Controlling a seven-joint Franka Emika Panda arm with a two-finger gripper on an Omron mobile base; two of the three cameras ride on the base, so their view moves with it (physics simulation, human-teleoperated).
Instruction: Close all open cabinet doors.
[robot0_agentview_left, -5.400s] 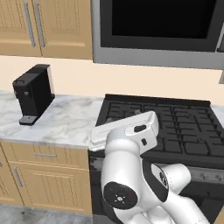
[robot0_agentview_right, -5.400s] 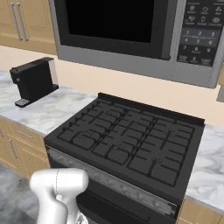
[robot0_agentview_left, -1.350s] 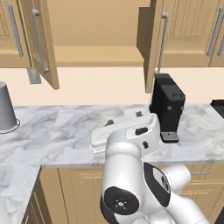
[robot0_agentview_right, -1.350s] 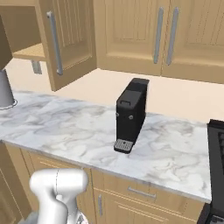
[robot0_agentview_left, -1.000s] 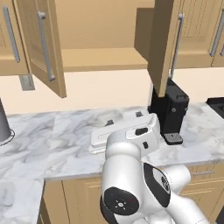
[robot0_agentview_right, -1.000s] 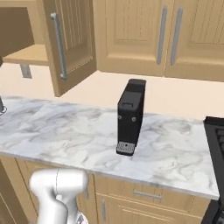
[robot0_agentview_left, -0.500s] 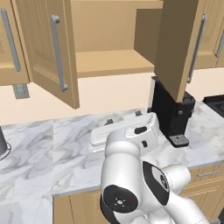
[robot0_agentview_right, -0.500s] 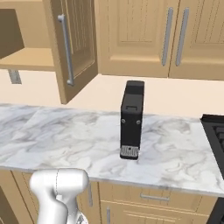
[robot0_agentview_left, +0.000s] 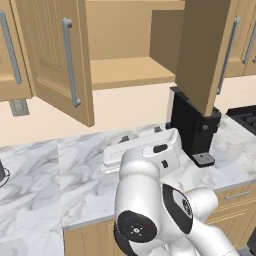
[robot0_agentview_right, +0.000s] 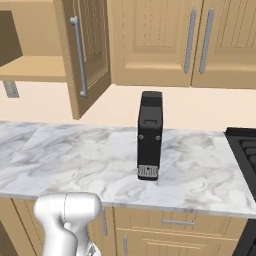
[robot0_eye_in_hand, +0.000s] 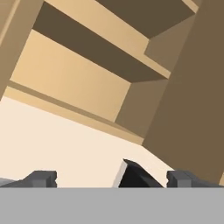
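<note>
The tool (robot0_eye_in_hand: 111, 178), its tips apart and holding nothing, sits low over the worktop (robot0_agentview_left: 75, 175) looking up into the open cabinet, with the right door (robot0_agentview_left: 205, 50) nearer, up to its right, and the left door (robot0_agentview_left: 55, 55) farther left.

I am in a home kitchen. A marble counter (robot0_agentview_right: 75, 150) runs across the middle of my right base view, with tan wall cabinet doors (robot0_agentview_right: 155, 40) above and drawer fronts (robot0_agentview_right: 175, 222) below. A black coffee machine (robot0_agentview_right: 150, 135) stands at centre, and a black stove (robot0_agentview_right: 245, 145) shows at the right edge.
</note>
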